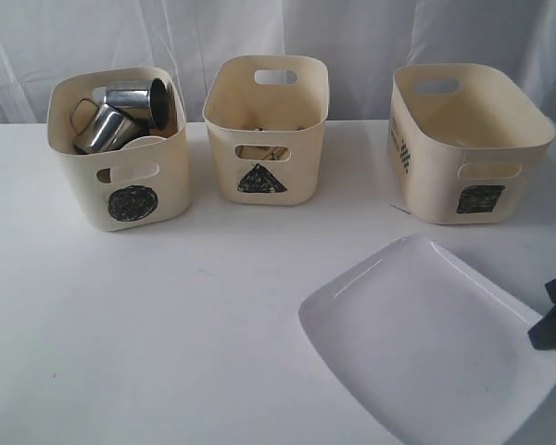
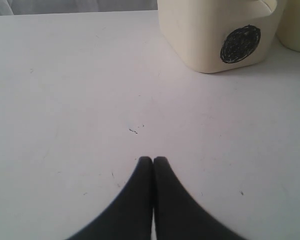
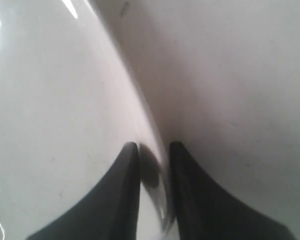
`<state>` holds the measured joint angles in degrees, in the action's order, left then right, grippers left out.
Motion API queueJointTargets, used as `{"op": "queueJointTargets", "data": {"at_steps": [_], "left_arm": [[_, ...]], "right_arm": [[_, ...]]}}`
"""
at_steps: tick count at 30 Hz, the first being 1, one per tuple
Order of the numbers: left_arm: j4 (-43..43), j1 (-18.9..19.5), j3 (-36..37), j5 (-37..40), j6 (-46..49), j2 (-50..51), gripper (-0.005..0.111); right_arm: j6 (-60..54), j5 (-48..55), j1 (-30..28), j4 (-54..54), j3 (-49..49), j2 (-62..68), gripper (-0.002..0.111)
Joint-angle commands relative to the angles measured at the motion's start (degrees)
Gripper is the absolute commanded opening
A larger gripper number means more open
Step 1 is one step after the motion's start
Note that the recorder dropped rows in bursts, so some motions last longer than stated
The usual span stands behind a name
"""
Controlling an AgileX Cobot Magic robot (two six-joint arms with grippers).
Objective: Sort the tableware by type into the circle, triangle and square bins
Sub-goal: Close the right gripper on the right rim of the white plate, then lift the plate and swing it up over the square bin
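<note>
The large white plate lies on the table at the front right. My right gripper is at its right edge. In the right wrist view the plate's rim runs between the two fingers of the right gripper, which are closing onto it. Two steel mugs lie in the circle bin at the back left. The triangle bin stands in the middle and the square bin at the back right. My left gripper is shut and empty over bare table, short of the circle bin.
The white tabletop stretches from the bins to the near edge. A white curtain hangs behind the bins. Brownish items show through the triangle bin's handle slot. The square bin's inside looks bare from here.
</note>
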<state>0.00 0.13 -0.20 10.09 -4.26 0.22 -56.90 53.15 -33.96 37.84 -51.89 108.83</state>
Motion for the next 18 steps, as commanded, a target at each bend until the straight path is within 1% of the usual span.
{"op": "queueJointTargets", "data": {"at_steps": [1,5,10,18], "left_arm": [[0.0,-0.3,0.2,-0.27,-0.25,-0.22,0.0],[0.0,-0.3,0.2,-0.27,-0.25,-0.22,0.0],[0.0,-0.3,0.2,-0.27,-0.25,-0.22,0.0],[0.0,-0.3,0.2,-0.27,-0.25,-0.22,0.0]], "right_arm": [[-8.37,2.31,0.26,5.54,1.12,-0.02,0.014],[-12.04,4.06,0.99,10.36,1.12,-2.82,0.007],[-14.0,5.09,4.54,15.01,1.12,-4.45,0.0],[-14.48,4.44,10.35,16.75,1.12,-4.45,0.0]]}}
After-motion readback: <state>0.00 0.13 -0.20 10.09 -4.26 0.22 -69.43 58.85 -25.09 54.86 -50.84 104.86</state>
